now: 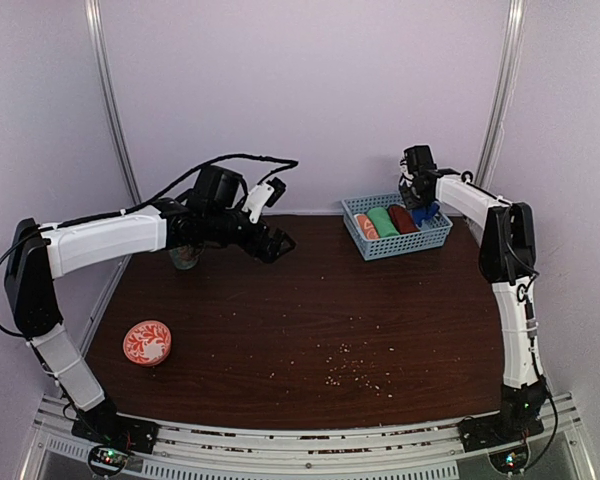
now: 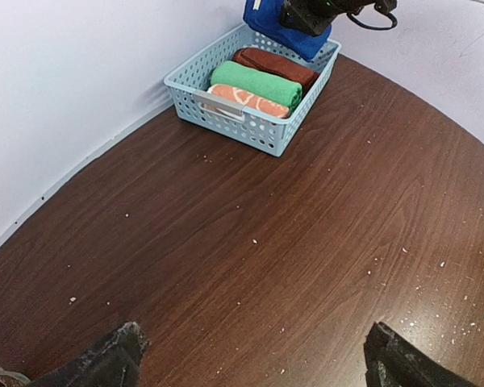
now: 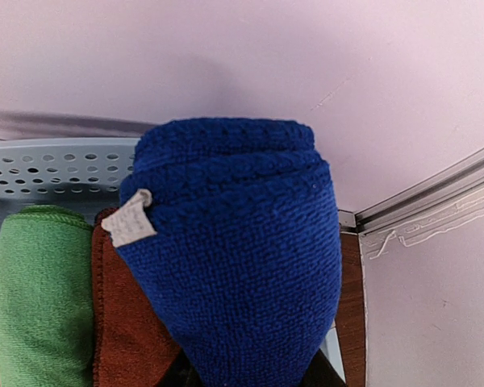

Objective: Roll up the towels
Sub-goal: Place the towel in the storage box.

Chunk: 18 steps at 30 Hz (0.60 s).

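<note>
Over the far right corner of the table (image 2: 306, 242), the right end effector (image 1: 418, 198) grips the rolled royal blue towel (image 3: 234, 266) just above the basket (image 2: 226, 113). The rust-brown towel (image 2: 274, 66) lies rolled inside it, beside the green towel (image 2: 254, 85) and the orange-and-white towel (image 2: 246, 101). The left end effector (image 2: 254, 347) hangs wide open above bare table, well apart from the basket.

Basket (image 1: 405, 250), table (image 1: 310, 310) rear right: three rolled towels (image 1: 383, 221) abreast inside; fourth towel (image 3: 234, 266) over its right end. Dish (image 1: 147, 342), front left.
</note>
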Motion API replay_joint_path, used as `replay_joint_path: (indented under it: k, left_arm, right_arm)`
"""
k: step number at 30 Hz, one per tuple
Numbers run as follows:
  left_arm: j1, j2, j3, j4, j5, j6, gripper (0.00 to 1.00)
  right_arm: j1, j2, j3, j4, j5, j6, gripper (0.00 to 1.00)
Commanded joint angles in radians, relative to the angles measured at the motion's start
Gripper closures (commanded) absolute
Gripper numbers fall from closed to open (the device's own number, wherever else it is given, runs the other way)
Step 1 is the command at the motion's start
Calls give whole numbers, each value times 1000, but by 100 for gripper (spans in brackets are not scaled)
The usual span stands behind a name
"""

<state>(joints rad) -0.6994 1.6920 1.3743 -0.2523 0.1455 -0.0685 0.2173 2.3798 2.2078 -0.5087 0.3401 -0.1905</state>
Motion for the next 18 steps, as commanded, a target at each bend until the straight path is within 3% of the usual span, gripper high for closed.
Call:
replay_joint_path:
  k: [1, 8, 18]
  left_arm:
    - [-3, -5, -3, 38, 23, 12, 2]
    - [-2, -1, -1, 35, 29, 11, 2]
    - [-3, 9, -1, 33, 31, 12, 2]
  right_arm:
    - [-32, 33, 32, 40, 53, -30, 100]
    - [-57, 89, 34, 58, 28, -75, 100]
    - [-70, 175, 51, 5, -91, -19, 100]
